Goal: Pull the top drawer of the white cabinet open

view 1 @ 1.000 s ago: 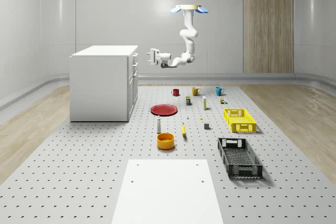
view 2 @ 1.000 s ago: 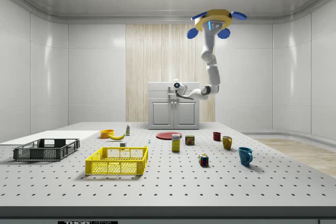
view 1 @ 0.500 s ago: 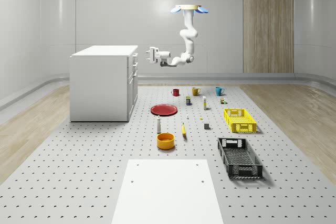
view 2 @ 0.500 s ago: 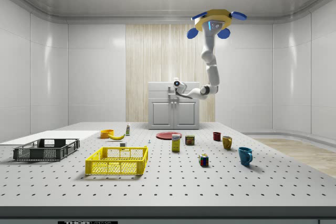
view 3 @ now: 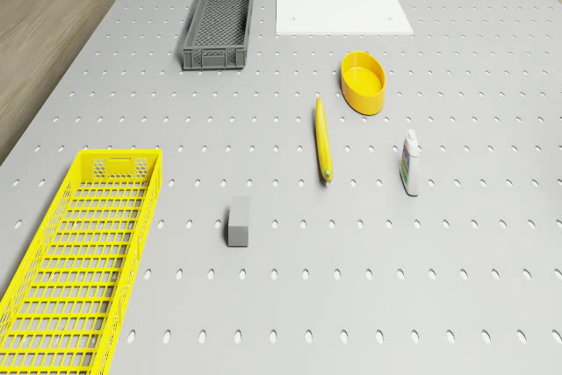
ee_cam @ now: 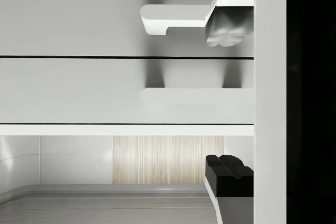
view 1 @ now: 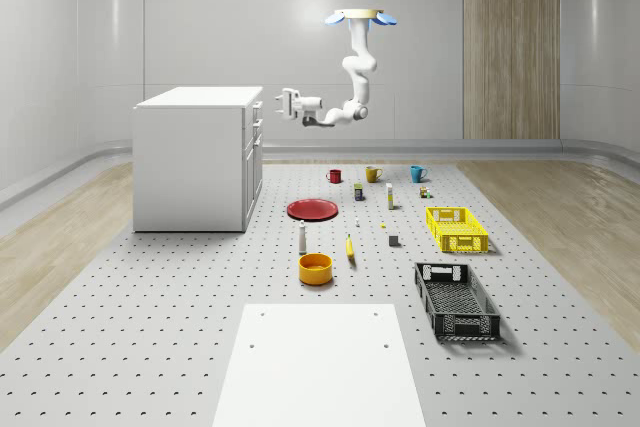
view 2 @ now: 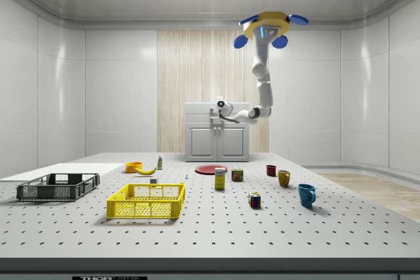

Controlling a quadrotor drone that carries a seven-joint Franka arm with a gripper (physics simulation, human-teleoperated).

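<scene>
White cabinet (view 1: 198, 157) sits left of centre, its top drawer (view 1: 256, 107) still shut; over the last second the gripper (view 1: 285, 102) has crept up level with it, fingers spread apart, while the drone (view 1: 360, 17) hovers high above the mugs, so grasping comes next

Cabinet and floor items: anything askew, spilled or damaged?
Nothing stands out. The white cabinet stands square with its drawers shut. The crates, mugs, red plate and bottle sit upright; the banana lies flat. The drone hovers beside the cabinet, its hand level with the top drawer, short of the front.
</scene>
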